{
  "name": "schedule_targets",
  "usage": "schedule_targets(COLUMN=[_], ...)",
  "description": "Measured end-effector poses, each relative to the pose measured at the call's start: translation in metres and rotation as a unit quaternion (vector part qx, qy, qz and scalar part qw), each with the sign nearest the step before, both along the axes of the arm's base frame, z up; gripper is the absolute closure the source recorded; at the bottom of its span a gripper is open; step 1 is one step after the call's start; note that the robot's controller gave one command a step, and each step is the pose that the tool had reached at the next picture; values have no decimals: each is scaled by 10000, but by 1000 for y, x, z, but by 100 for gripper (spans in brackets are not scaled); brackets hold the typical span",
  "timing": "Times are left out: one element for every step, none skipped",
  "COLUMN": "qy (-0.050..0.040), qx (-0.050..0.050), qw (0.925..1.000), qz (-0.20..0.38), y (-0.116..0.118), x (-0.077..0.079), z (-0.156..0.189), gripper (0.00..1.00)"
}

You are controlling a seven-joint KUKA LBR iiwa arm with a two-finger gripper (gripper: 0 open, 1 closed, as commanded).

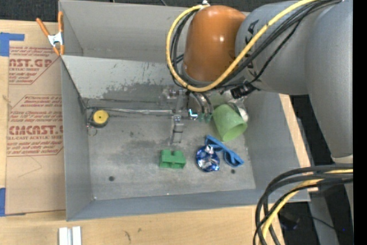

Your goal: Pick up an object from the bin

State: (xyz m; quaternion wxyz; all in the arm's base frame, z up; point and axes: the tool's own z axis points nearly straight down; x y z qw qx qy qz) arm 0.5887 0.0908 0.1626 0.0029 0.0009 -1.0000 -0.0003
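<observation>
The largest thing we see is the grey metal bin (74, 140), with sloping walls and a scuffed flat floor. The pale grey robot arm (309, 49) reaches into it from the right. Yellow and black cables loop round the arm, and a rounded orange cover (209, 43) sits at its wrist. Below that cover the metal gripper (178, 130) points down at the middle of the floor. We cannot tell whether it is apart or together, since the parts at its tip run together against the grey floor. Just to the right of the gripper lies a light green plastic cup (228, 122), tipped on its side and partly under the arm. In front of the cup, toward the near wall, lies a flat blue plastic piece (227, 151) with angular edges. A crumpled ball of shiny blue foil (206, 159) touches its left end. The small green plastic block (172, 159) is the thing nearest the gripper. It rests on the floor just in front of the tip, left of the foil ball and apart from it. Smallest of all is a little yellow round disc (100, 117), well apart from the rest at the foot of the left wall.
</observation>
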Motion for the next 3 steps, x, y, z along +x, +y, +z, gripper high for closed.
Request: schedule_targets(qy=[26,-30,-82], qx=[-11,3,0], qw=[10000,10000,9996], qz=[32,42,286], y=[-41,-38,-41], x=[-54,-50,-42], z=[-79,-74,66], gripper=[0,100,100])
